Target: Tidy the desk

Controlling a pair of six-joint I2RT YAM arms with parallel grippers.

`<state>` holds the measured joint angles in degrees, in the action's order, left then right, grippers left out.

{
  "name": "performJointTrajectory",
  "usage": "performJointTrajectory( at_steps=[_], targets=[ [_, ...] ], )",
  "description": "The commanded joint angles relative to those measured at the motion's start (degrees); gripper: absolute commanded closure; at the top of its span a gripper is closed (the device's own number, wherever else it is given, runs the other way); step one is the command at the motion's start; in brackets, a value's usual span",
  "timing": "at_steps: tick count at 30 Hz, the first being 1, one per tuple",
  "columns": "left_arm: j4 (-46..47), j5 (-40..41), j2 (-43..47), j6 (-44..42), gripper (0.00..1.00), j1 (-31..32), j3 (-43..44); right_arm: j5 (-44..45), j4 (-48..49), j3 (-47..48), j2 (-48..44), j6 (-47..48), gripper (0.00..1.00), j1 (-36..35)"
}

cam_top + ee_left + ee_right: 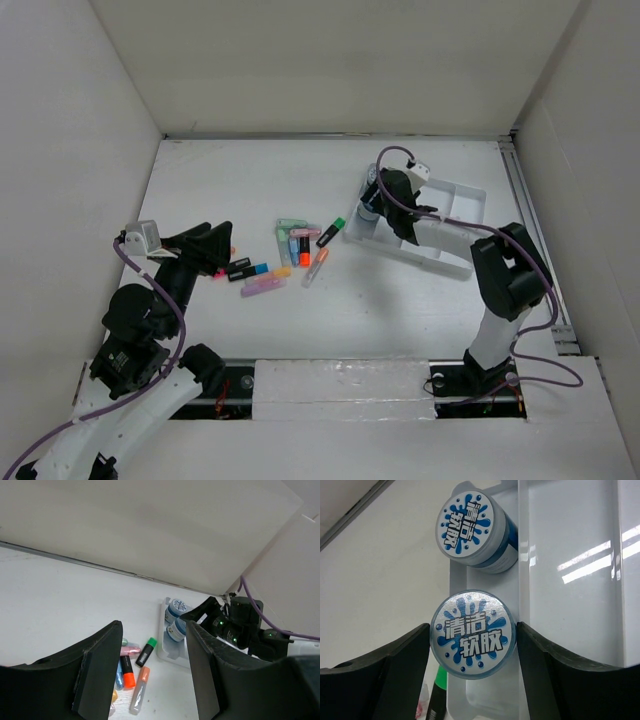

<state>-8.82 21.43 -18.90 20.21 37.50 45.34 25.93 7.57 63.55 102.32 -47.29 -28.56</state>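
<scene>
Both jaws gape: right gripper (pixel 472 645) straddles a tub (pixel 472 634) in the tray (pixel 570 580), left gripper (pixel 152 672) empty

The desk (pixel 230 190) carries scattered highlighters (pixel 290 255) and a tray (pixel 455 205).

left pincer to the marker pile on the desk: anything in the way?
Nothing visible. The left pincer is open and raised to the left of the pile, and in the left wrist view the markers lie well beyond and below its fingers on bare desk. The tray and right pincer are off to the right.
</scene>
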Motion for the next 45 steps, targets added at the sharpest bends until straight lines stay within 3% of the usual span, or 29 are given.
performJointTrajectory(
  at_steps=[1,3,8,9,11,12,13,15,17,18,21,28,31,45],
  targets=[
    [3.2,-0.3,-0.5,-0.7,0.51,-0.1,-0.5,3.6,1.0,3.8,-0.2,-0.5,0.27,-0.6],
    [3.2,-0.3,-0.5,-0.7,0.51,-0.1,-0.6,3.7,0.3,4.5,-0.1,-0.4,0.14,-1.2],
    [3.2,-0.2,-1.0,-0.8,0.51,-0.1,-0.5,7.2,0.0,4.4,-3.5,1.3,0.1,-5.5],
    [3.2,-0.2,-1.1,-0.8,0.51,-0.1,-0.6,7.6,0.2,4.0,-5.3,1.8,0.15,-6.6],
    [3.2,-0.3,-1.2,-0.8,0.51,-0.1,-0.6,6.0,1.7,3.3,-6.8,4.0,0.4,-10.2],
    [3.2,-0.4,-1.2,-0.8,0.51,-0.1,-0.6,4.9,2.8,3.0,-7.5,5.2,0.77,-11.5],
    [3.2,-0.4,-1.1,-0.8,0.51,-0.1,-0.6,3.6,3.5,2.5,-7.4,7.5,0.88,-12.9],
    [3.2,-0.5,-1.1,-0.8,0.51,-0.1,-0.7,-2.0,6.2,2.4,-6.4,10.4,0.93,-16.8],
    [3.3,-0.7,-1.1,-0.7,0.51,-0.1,-0.7,-5.8,8.0,3.9,-2.5,15.0,0.77,-18.7],
    [3.2,-0.8,-1.2,-0.9,0.51,-0.1,-0.7,-6.3,7.0,5.4,-0.9,16.0,0.47,-19.9],
    [3.2,-0.5,-1.1,-0.9,0.51,-0.1,-0.7,-10.7,2.8,11.8,5.2,20.9,0.17,-20.6],
    [3.2,-0.8,-0.6,-0.9,0.51,-0.1,-0.7,-11.7,-7.4,25.6,15.2,29.8,0.14,-20.6],
    [3.2,-0.8,-0.6,-0.8,0.51,-0.1,-0.6,-10.5,-17.2,32.8,20.3,33.5,0.14,-20.6],
    [3.3,-1.0,-1.2,-1.0,0.51,-0.1,-0.7,-10.5,-25.9,45.6,29.8,38.2,0.13,-21.1]
  ],
)
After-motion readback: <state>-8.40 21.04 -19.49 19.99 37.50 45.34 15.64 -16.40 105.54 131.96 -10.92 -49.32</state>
